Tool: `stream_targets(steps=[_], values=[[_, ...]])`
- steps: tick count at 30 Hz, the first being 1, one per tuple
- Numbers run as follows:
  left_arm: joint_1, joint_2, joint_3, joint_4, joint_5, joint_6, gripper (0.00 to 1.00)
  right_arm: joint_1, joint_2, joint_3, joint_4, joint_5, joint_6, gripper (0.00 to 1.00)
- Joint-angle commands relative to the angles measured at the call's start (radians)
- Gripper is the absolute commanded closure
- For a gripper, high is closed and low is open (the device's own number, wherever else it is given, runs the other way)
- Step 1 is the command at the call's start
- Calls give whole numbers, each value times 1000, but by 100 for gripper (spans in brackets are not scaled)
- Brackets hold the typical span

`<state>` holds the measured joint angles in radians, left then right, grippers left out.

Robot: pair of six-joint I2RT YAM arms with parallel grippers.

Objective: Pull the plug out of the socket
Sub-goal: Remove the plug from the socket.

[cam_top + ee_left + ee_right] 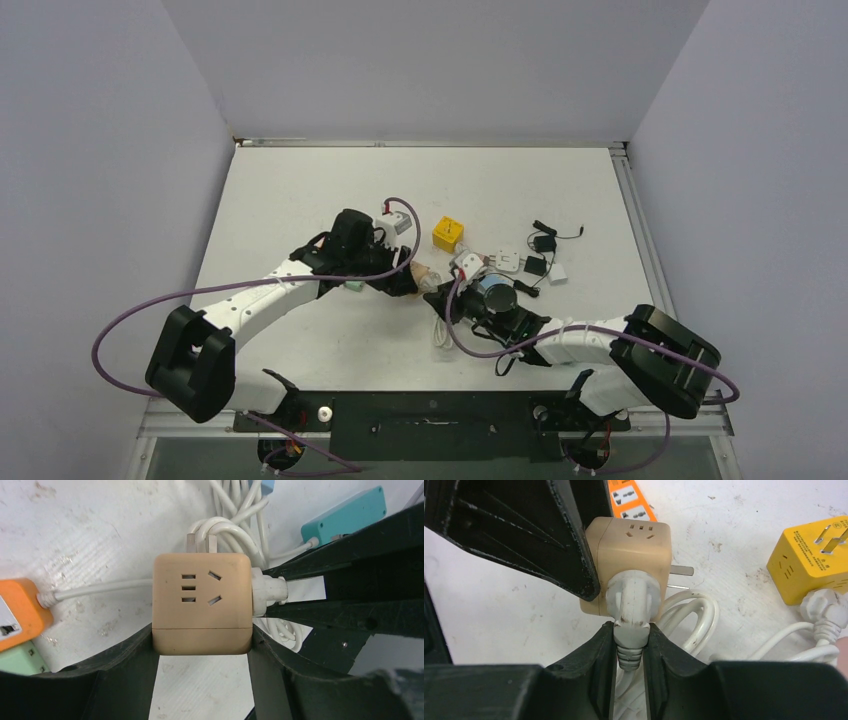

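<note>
A: Starting nearest the bases, what is the right arm doing?

B: It is reaching in from the right, and the right gripper is clamping its black fingers on the white plug, right at the plug's ribbed neck. The plug is still sitting in the side face of the beige cube socket.

A: And the left arm?

B: The left gripper is squeezing the beige cube socket from both sides, its jaws pressing against the lower half of the cube. In the left wrist view the white plug is sticking out of the cube's right face, with the other arm's fingers closing around it.

A: Where is all that sitting on the table?

B: Near the middle of the white table, between the two wrists. A coil of white cable is lying just behind the cube, and two metal prongs are poking out of the cube's far side.

A: Anything further out?

B: An orange power strip is lying beside the cube, a teal socket block beyond it, and a yellow cube adapter is resting farther back with its own white plug attached.
</note>
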<state>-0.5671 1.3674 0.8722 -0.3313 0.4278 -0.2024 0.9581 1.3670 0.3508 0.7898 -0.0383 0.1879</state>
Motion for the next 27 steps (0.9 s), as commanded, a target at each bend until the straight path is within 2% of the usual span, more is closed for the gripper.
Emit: stream_targets(steps=[1,6,10,15,19,27], values=[[30,2,22,38,-224,56,100,-141,-63,-25,223,-222,141,95],[24,-25,-2,97,-143,64,100,-212,40,-9,341,-426,253,95],[24,-28,-4,92,-169,60,100,-204,83,6,376,-452,270,95],[35,5,22,32,-258,41,100,-83,9,25,219,-271,117,95],[67,32,37,8,-267,23,100,44,-25,48,119,-100,-11,95],[81,28,36,11,-266,24,100,108,-16,64,92,-3,-51,95]])
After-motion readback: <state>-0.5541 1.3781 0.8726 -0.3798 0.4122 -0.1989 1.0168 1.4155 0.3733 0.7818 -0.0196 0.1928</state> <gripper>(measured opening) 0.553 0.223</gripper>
